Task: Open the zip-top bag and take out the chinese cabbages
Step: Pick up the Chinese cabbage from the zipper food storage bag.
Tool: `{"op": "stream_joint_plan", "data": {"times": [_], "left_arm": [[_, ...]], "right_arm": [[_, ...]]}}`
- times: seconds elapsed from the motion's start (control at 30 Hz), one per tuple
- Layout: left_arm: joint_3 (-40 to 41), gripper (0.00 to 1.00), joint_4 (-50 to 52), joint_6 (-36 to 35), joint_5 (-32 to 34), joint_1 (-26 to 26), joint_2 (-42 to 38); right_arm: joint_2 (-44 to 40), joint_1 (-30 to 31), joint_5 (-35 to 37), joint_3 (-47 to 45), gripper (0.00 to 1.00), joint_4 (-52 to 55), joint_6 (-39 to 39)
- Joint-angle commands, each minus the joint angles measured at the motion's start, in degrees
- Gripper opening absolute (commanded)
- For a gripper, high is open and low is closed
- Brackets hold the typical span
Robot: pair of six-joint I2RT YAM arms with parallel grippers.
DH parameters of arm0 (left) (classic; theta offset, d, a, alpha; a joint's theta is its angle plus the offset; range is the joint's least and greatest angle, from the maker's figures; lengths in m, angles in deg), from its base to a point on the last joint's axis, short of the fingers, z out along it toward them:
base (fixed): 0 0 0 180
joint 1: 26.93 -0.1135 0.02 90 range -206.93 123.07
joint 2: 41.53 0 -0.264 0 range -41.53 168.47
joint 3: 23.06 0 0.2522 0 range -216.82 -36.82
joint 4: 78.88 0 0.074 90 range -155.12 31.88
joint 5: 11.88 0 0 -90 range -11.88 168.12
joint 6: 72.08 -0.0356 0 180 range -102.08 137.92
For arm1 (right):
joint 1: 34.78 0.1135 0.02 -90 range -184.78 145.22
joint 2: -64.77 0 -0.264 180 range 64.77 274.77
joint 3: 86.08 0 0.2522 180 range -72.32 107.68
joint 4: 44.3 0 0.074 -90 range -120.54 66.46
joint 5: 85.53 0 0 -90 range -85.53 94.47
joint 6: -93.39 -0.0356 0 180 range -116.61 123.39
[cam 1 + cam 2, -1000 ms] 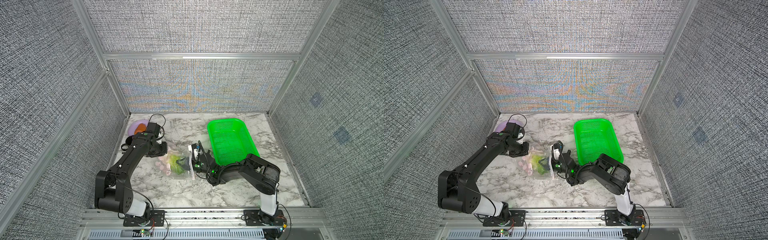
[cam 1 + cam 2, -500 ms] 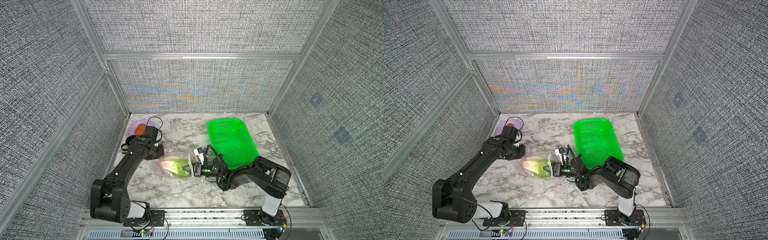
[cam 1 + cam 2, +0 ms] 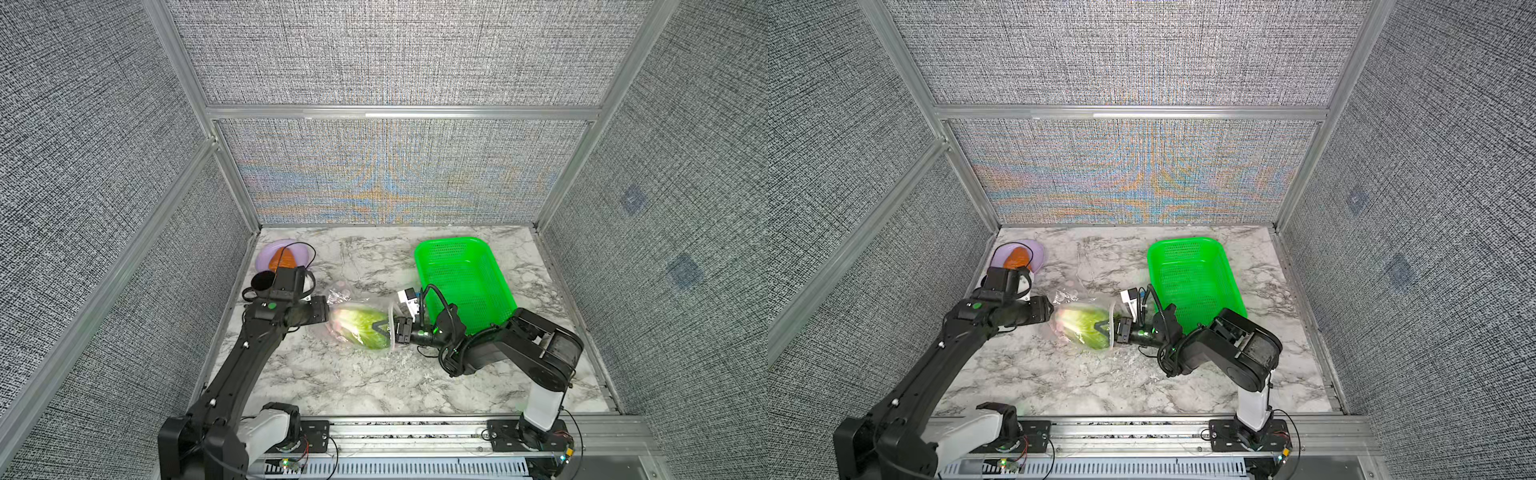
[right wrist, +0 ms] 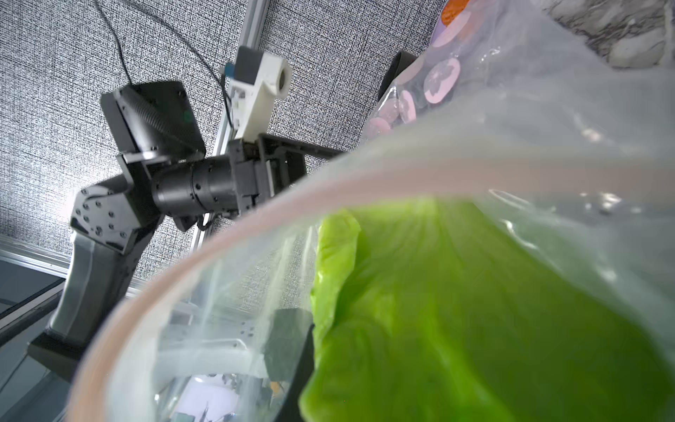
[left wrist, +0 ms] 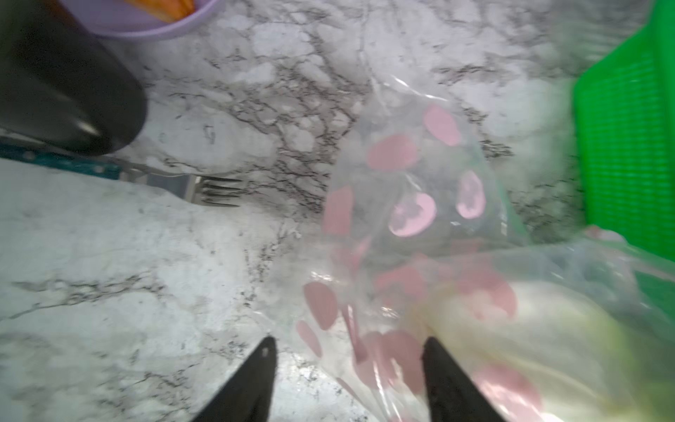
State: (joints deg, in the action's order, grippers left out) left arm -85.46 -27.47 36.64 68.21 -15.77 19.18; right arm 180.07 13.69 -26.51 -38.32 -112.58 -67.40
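One chinese cabbage (image 3: 361, 328) lay inside the zip-top bag (image 3: 340, 296). My right jaws reached in past its rim; my left jaws stood apart.

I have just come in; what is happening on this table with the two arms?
Two robot arms work on a zip-top bag that is held up over the marble table with a chinese cabbage inside. The bag's mouth is open. The right claw is shut and reaches into that mouth, against the cabbage; whether it pinches leaf or plastic I cannot tell. The left claw stands open at the bag's other end, holding nothing. The cabbage is not yet out.
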Motion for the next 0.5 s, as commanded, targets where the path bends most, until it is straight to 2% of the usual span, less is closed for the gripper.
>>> {"op": "stream_joint_plan", "data": {"times": [0.0,0.07,0.2,0.27,0.4,0.47], "left_arm": [[4.7,1.00,-10.5,3.3,-9.8,0.0,-4.3],[4.8,1.00,-9.7,3.3,-13.4,0.0,-3.7],[-1.5,1.00,-1.3,3.6,-18.9,0.0,5.4],[-7.4,1.00,4.4,0.9,-22.8,0.0,11.2],[-14.0,0.99,7.1,1.1,-30.3,0.1,19.0],[-17.1,1.00,10.5,-0.1,-31.6,0.0,22.5]], "right_arm": [[0.8,0.0,-2.8,1.3,0.00,-5.5,-1.3],[1.3,0.1,-4.8,2.2,0.00,-4.9,-0.9],[-0.3,0.3,-9.7,4.9,0.00,3.1,4.3],[-2.8,0.6,-10.6,5.8,0.00,12.5,10.3],[-7.7,0.7,-8.5,6.6,0.00,28.0,21.9],[-9.6,0.7,-6.9,7.0,0.00,34.0,26.7]]}}
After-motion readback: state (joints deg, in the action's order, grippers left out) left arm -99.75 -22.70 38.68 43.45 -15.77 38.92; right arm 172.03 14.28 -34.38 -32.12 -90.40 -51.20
